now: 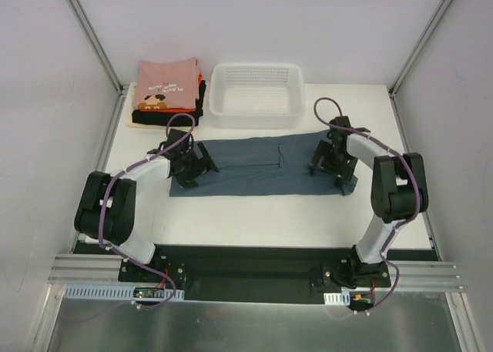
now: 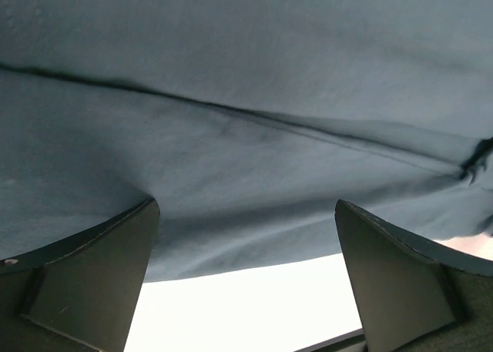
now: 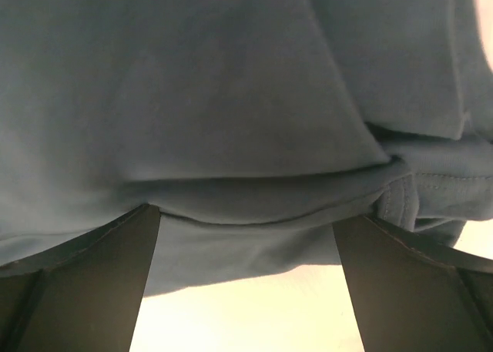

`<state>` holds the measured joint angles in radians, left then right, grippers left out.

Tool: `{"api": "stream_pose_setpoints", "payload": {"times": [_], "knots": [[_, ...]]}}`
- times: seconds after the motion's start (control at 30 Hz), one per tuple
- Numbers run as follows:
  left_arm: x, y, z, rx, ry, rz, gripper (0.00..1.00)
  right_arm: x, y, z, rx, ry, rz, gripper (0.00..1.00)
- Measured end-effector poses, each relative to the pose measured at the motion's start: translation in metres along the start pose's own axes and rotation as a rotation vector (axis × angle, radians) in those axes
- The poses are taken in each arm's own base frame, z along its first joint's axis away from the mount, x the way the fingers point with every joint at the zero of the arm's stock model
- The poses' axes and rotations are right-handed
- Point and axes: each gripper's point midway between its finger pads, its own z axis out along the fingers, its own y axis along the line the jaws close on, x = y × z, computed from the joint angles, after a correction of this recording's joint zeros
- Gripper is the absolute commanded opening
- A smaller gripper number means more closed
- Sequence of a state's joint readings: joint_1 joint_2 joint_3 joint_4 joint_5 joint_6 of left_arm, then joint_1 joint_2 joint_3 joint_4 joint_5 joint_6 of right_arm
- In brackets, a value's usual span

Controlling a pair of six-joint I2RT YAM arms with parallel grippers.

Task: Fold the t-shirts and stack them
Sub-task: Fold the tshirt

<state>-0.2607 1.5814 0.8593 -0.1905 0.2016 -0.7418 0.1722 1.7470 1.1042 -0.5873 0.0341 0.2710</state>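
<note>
A slate blue-grey t-shirt [image 1: 254,165] lies folded into a long strip across the middle of the white table [image 1: 262,222], with a fold line running through it. My left gripper [image 1: 192,167] is open and sits low over the shirt's left end. In the left wrist view [image 2: 245,206] its fingers [image 2: 92,275] stand wide apart, with the shirt's edge [image 2: 231,82] between them. My right gripper [image 1: 333,167] is open over the shirt's right end. In the right wrist view [image 3: 246,213] the bunched cloth [image 3: 216,82] fills the space between the spread fingers [image 3: 400,290]. A stack of folded tees [image 1: 166,92], pink with print on top, sits at the back left.
A white plastic mesh basket [image 1: 256,95] stands at the back centre, just behind the shirt. White walls with metal posts close in the sides and back. The black arm-mount rail [image 1: 254,271] runs along the near edge.
</note>
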Motion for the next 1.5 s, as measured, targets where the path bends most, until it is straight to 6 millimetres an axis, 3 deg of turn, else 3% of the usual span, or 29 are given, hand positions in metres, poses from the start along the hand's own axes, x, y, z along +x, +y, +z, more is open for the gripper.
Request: {"api": "stream_pose_setpoints", "payload": {"times": [0.13,0.23,0.4,0.67,0.8,0.97,1.13,1.27,1.37,1.5], "knots": [[0.013,0.003,-0.006,0.041,0.001,-0.007,0.99,-0.029,0.007,0.008,0.011,0.014,-0.003,0.97],[0.034,0.009,-0.015,0.07,0.006,-0.01,0.99,-0.046,0.014,0.012,0.011,0.009,-0.023,0.97],[0.094,0.01,-0.031,0.141,0.059,0.028,0.99,-0.07,0.022,0.014,0.025,0.015,-0.076,0.97],[0.218,-0.026,-0.049,0.229,0.298,0.189,0.99,-0.179,0.061,0.033,0.001,-0.122,-0.153,0.97],[0.245,-0.028,-0.06,0.221,0.339,0.297,0.99,-0.193,0.066,0.034,-0.008,-0.147,-0.169,0.97],[0.232,-0.045,-0.079,0.254,0.267,0.383,0.99,-0.189,0.059,0.014,-0.002,-0.18,-0.176,0.97],[0.198,-0.069,-0.105,0.298,0.099,0.435,0.99,-0.175,0.046,-0.046,-0.014,-0.265,-0.162,0.97],[0.172,-0.064,-0.106,0.255,0.011,0.411,0.99,-0.15,0.045,-0.084,-0.107,-0.321,-0.138,0.97],[0.141,-0.046,-0.093,0.16,-0.034,0.336,0.99,-0.114,0.05,-0.079,-0.184,-0.271,-0.133,0.97],[0.122,-0.024,-0.073,0.046,-0.038,0.295,0.99,-0.053,0.072,-0.044,-0.23,-0.126,-0.2,0.97]]}}
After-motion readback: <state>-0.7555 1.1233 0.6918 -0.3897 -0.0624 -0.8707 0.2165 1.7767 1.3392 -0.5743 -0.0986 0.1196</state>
